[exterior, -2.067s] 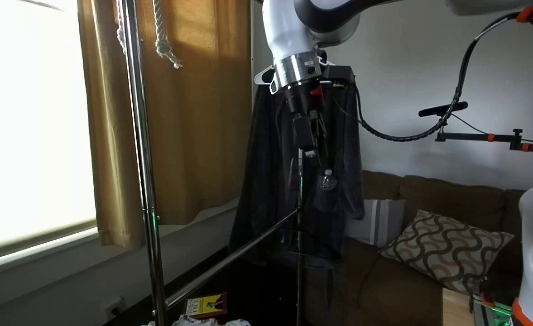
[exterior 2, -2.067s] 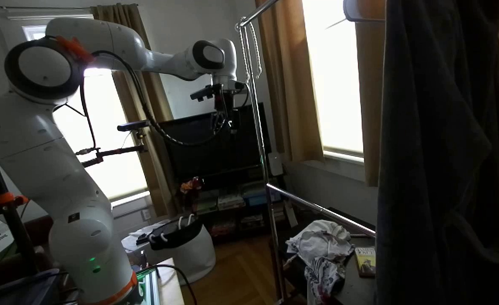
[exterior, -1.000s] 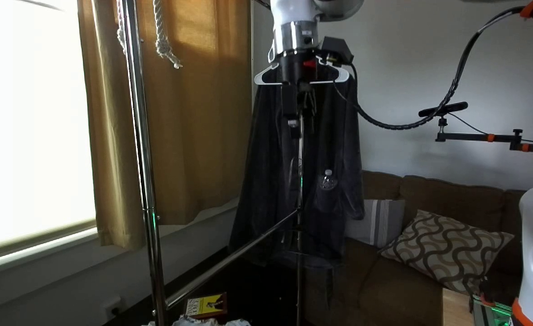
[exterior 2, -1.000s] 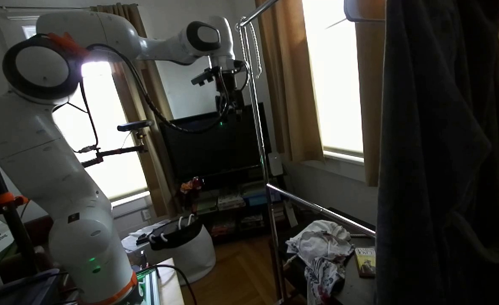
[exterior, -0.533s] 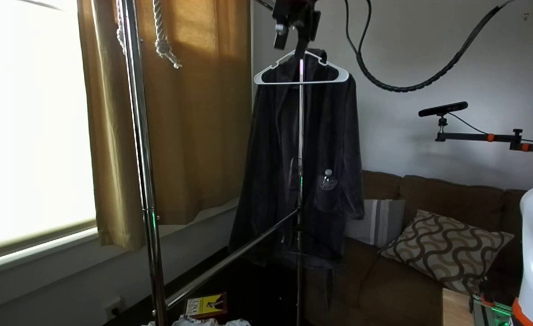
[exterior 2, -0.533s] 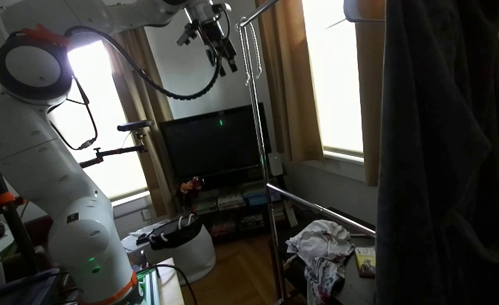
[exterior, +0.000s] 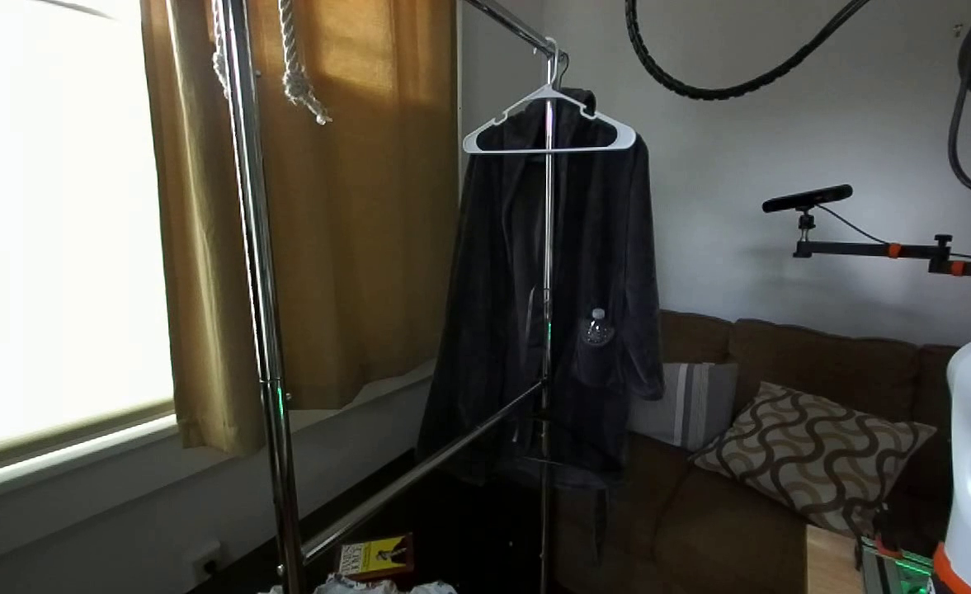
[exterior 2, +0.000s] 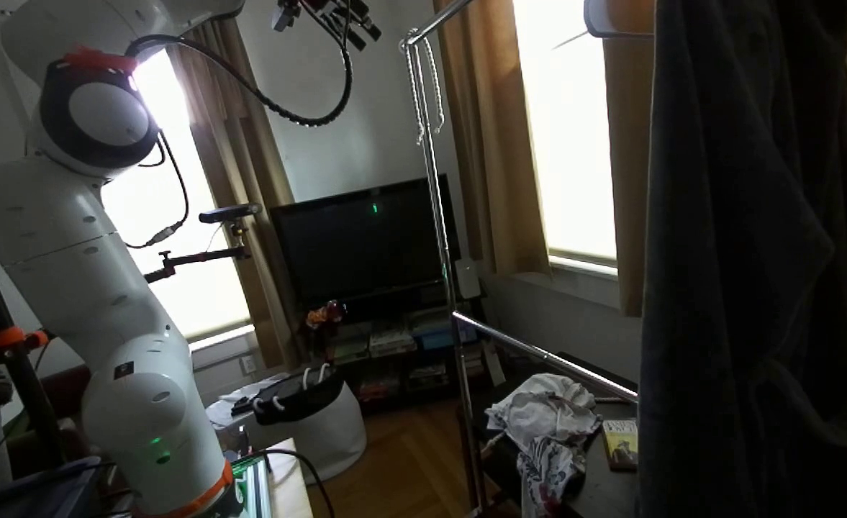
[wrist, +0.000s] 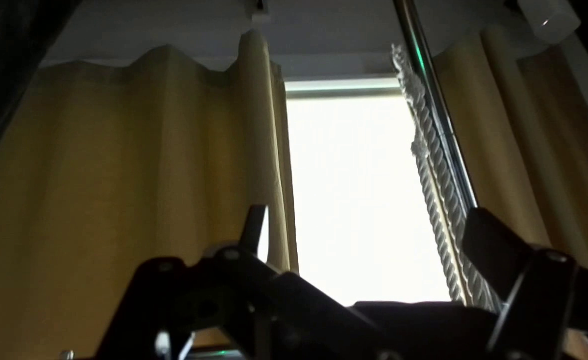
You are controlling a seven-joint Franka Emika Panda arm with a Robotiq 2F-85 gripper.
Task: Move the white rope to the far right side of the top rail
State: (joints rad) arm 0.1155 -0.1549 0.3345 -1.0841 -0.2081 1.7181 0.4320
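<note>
The white rope (exterior 2: 435, 86) hangs over the near end of the silvery top rail (exterior 2: 443, 19) in an exterior view. Its two twisted strands dangle beside the upright pole. Its frayed lower end (exterior: 296, 81) also shows in an exterior view, where the far part of the top rail (exterior: 511, 23) is in sight. My gripper (exterior 2: 365, 36) is at the upper edge of an exterior view, left of the rope and apart from it, tilted. In the upside-down wrist view my gripper (wrist: 371, 235) is open and empty; the rope (wrist: 436, 210) passes behind the right finger.
A white hanger (exterior: 508, 152) and a dark robe (exterior: 485, 289) hang at the rail's far end. The rack's upright pole (exterior 2: 439, 216) and lower bar (exterior 2: 545, 355) stand near the arm. A black cable (exterior 2: 283, 111) loops below the wrist. A television (exterior 2: 365, 244) stands behind.
My arm has risen and drawn back, first upright beside the pole, now higher with the gripper tilted. The gripper has left the top of an exterior view. The rope has not moved.
</note>
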